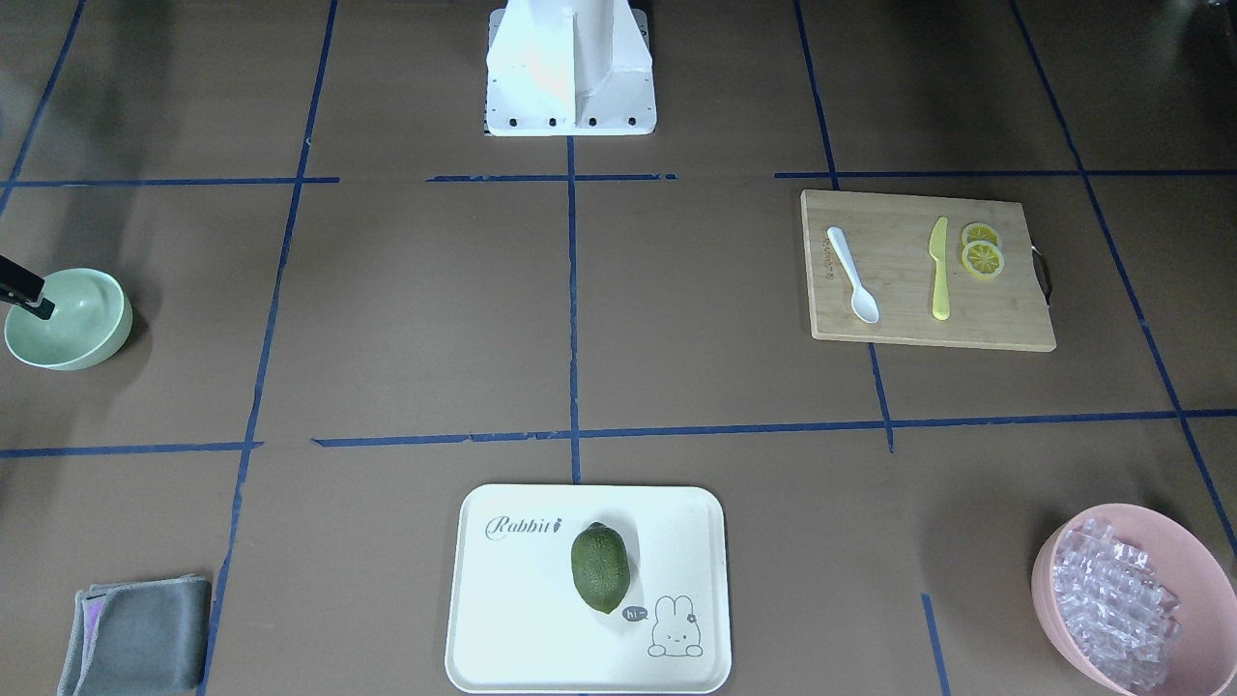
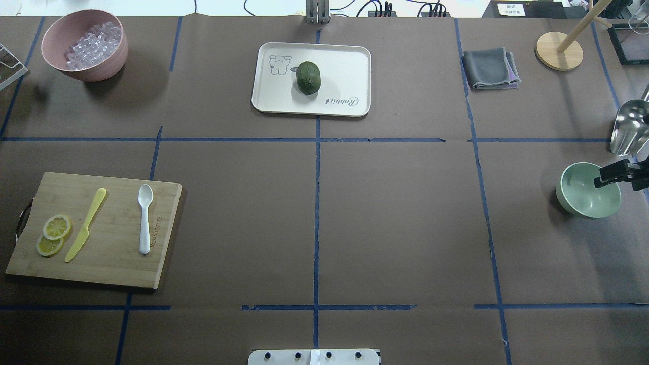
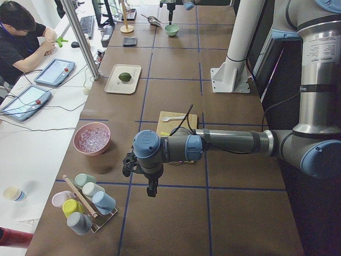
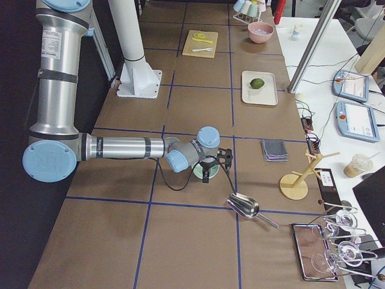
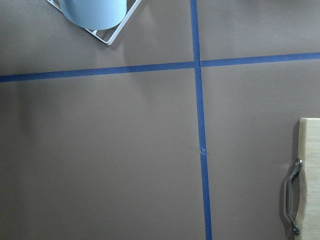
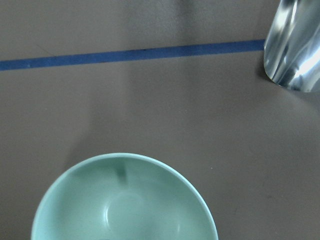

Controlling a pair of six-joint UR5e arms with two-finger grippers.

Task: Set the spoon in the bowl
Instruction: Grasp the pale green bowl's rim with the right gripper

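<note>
The spoon (image 2: 145,219) lies on the cutting board (image 2: 114,263), beside the knife (image 2: 85,225) on its side facing the bowl (image 2: 583,203). Its long axis points away from the robot, scoop farthest. The left pincer (image 3: 151,190) hangs off the board's handled end, far nearer than the right pincer (image 2: 604,177) above the bowl. The right one is open; whether the left one is I cannot tell.
</note>
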